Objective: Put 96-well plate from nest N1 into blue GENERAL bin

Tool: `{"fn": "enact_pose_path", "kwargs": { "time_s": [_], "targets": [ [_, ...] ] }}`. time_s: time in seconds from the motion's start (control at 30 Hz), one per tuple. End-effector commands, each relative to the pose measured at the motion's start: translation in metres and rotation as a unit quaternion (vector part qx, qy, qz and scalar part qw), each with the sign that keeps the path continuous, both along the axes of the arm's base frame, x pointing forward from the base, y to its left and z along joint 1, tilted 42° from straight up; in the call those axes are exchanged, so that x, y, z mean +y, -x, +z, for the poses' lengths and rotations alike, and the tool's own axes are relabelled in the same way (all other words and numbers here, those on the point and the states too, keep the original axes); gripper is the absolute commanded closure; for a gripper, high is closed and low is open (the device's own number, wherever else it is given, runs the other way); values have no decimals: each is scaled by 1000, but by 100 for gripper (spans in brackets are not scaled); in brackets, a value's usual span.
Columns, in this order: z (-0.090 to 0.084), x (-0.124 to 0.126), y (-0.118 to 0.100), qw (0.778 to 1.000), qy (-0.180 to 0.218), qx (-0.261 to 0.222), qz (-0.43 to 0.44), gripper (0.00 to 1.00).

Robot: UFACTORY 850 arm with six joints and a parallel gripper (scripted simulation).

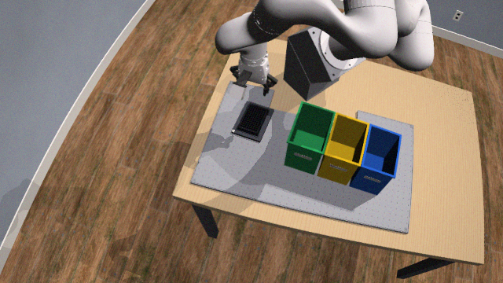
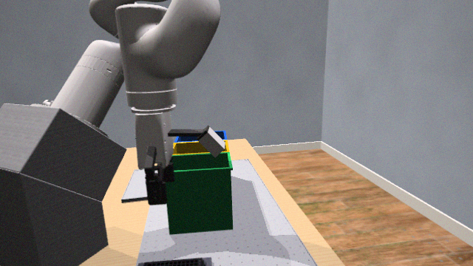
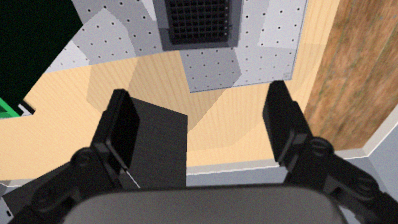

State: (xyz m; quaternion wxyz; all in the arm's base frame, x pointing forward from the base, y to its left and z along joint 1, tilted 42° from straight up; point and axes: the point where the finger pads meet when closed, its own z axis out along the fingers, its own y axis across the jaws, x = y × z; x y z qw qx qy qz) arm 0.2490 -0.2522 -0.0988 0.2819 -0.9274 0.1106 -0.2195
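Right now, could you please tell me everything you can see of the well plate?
The well plate is a flat black rectangle whose top is a fine grid of small wells. It lies level in a dark grey nest, a frame that borders it, on the grey dotted mat, left of the green bin. The open gripper hangs near its far end, not touching it. Its material is unclear, matte and dark.
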Motion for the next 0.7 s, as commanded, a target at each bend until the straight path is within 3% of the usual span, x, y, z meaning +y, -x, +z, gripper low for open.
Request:
{"fn": "enact_pose_path", "kwargs": {
  "time_s": [0.0, 0.67],
  "targets": [
    [-3, 1, -2, 1000, 1, 0, 0, 0],
    [-25, 15, -16, 1000, 1, 0, 0, 0]
  ]
}}
